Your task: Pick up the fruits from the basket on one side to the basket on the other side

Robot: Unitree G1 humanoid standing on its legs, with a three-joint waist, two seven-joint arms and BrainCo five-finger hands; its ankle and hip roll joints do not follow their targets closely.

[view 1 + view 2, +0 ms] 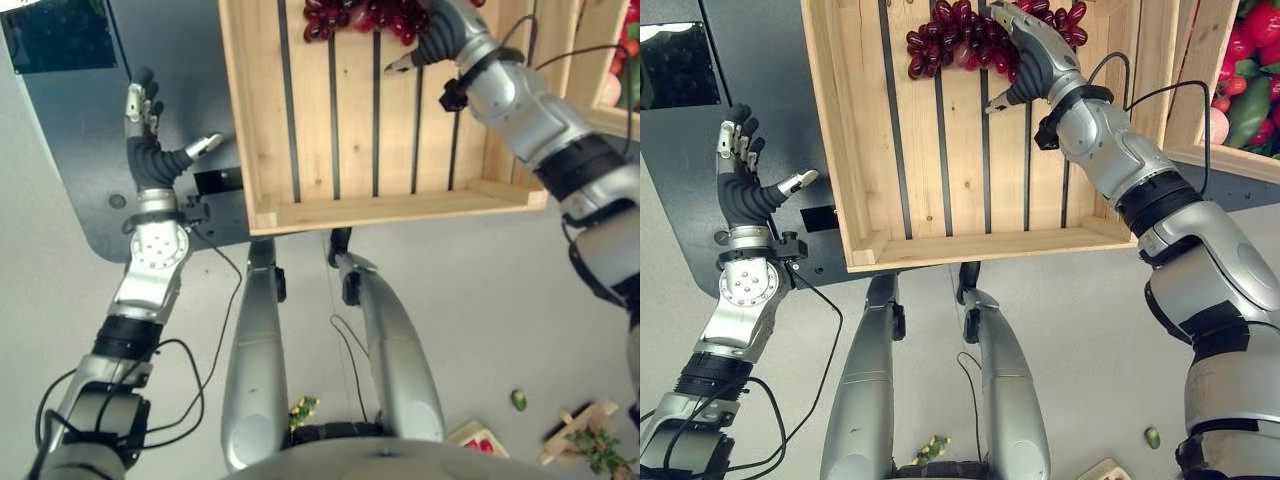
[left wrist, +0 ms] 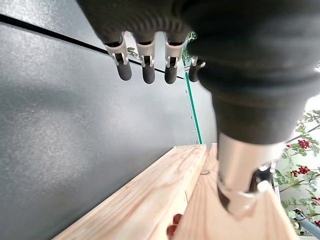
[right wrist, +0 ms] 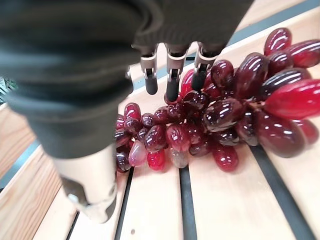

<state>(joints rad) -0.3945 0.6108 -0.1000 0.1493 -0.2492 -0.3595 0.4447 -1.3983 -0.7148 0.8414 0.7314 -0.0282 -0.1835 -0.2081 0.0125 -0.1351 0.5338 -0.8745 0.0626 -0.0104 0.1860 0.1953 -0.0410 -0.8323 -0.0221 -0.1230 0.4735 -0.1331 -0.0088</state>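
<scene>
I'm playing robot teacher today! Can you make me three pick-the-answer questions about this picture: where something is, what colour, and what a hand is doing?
1. Where do the grapes lie?
A. in the wooden crate
B. on the floor
C. in the left hand

2. What colour are the grapes?
A. green
B. dark red
C. yellow

3. How is the left hand?
A. holding grapes
B. curled in a fist
C. open, holding nothing

Answers: 1 A, the bunch rests on the crate's slats; 2 B, they shine dark red by the right hand; 3 C, its fingers are spread beside the crate.
</scene>
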